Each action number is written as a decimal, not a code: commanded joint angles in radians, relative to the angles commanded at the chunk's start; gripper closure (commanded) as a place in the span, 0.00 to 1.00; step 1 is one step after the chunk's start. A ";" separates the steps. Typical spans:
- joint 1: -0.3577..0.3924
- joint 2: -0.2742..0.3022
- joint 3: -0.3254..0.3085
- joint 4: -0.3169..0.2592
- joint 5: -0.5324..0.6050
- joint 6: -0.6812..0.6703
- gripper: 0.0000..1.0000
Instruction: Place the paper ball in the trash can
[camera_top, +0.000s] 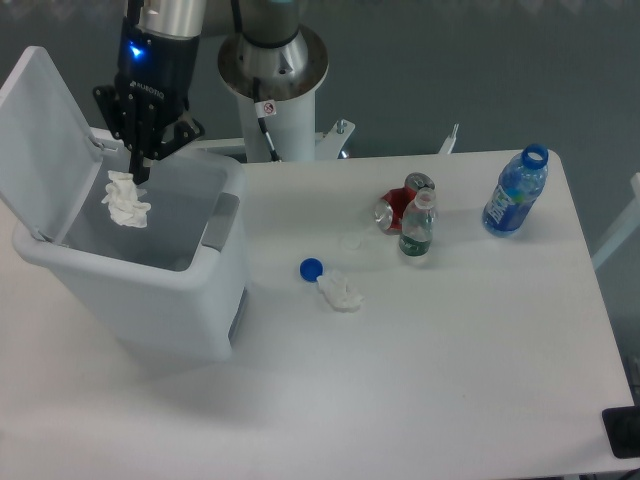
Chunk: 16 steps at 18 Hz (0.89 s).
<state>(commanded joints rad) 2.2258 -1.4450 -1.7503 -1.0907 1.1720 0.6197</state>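
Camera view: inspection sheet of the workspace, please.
Surface: white table, no spills seen.
Job's things: paper ball hangs from the gripper over the open trash can, lid up.
Clutter: blue cap, white scrap, clear cap, red can on its side, small bottle, blue bottle uncapped.
Gripper: gripper shut on the ball.
Cables: one at the robot base.
Surroundings: grey floor.

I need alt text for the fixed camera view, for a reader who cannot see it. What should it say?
A robot arm's claw holds a crumpled white paper ball over the open white trash can, lid up, at the table's left. On the white table are a blue bottle cap, a white paper scrap, a red can, a small bottle and a blue bottle.
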 joint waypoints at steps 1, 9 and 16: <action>0.000 -0.002 0.000 -0.002 0.000 0.000 0.97; 0.002 -0.002 -0.003 0.002 0.002 0.006 0.48; 0.044 0.015 0.017 0.009 0.014 0.006 0.00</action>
<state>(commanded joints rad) 2.2702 -1.4297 -1.7335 -1.0815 1.1857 0.6259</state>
